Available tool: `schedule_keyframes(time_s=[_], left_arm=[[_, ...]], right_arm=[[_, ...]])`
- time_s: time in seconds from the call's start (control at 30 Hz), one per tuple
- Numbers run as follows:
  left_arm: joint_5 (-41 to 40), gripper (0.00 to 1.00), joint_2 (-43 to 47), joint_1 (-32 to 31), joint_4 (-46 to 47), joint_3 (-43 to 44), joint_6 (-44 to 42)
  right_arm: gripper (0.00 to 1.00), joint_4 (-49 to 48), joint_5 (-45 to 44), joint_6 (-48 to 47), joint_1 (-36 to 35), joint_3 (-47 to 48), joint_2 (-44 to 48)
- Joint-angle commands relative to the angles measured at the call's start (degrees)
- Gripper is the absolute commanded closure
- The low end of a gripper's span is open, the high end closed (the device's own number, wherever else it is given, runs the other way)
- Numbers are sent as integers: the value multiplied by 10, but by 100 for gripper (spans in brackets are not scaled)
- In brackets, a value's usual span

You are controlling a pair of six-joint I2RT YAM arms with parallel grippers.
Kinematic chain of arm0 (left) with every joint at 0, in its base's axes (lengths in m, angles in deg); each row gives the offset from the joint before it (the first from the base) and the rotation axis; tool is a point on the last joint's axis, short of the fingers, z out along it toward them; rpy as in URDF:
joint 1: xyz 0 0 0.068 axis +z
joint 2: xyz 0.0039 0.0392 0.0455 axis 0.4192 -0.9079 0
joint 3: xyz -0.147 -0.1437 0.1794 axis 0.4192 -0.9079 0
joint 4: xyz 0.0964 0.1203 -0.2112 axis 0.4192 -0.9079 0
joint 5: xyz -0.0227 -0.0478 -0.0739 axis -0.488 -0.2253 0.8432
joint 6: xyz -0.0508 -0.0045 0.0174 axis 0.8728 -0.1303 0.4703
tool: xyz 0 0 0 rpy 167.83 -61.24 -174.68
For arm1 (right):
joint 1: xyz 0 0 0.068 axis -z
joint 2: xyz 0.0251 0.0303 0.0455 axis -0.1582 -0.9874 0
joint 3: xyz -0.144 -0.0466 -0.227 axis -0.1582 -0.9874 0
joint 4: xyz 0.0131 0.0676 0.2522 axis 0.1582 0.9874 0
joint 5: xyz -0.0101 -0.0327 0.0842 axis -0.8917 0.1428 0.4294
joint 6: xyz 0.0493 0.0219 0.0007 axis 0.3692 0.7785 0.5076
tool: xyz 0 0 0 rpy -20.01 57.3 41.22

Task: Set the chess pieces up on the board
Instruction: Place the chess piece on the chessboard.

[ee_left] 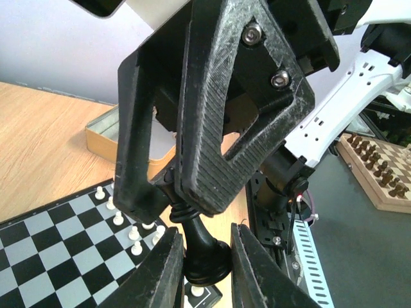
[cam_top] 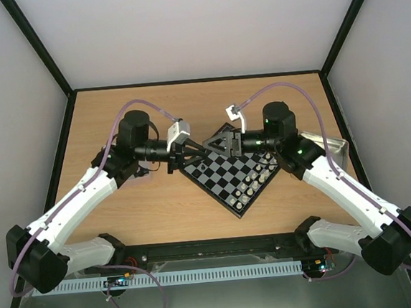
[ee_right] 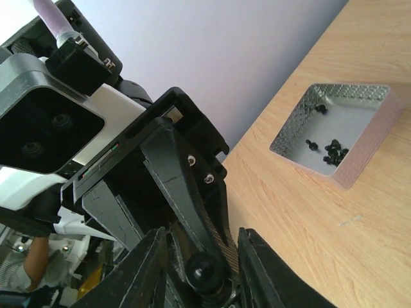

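Black piece point(ee_left: 204, 253) in what I judge a handover over the far corner of the board point(cam_top: 225, 174): my left gripper point(ee_left: 207, 234) is pinching its base, while the jaws of my right gripper point(ee_right: 202, 239) are standing either side of its head. I cannot tell whether they are gripping. White pieces point(ee_left: 133, 232) are standing along one board edge, so that side is looking done. Loose black pieces point(ee_right: 331, 151) are lying in the metal tray point(ee_right: 372, 141), waiting. My arms are hiding the far squares.
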Motion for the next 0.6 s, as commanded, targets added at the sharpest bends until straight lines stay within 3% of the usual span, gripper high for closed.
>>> schedule_keyframes(time_s=[0.0,0.23,0.33,0.47,0.57], left_arm=[[8,88,-14,0,-22,24,-30],[-3,86,-19,0,-24,26,-26],[-19,79,-18,0,-20,25,-14],[-74,52,-16,0,-4,20,21],[-201,28,-13,0,11,35,99]], right_arm=[[73,13,23,-14,1,13,-9],[97,30,-6,-35,1,18,-25],[98,41,-36,-43,2,17,-23],[98,55,-126,-64,2,15,-13],[98,64,-241,-87,1,6,-10]])
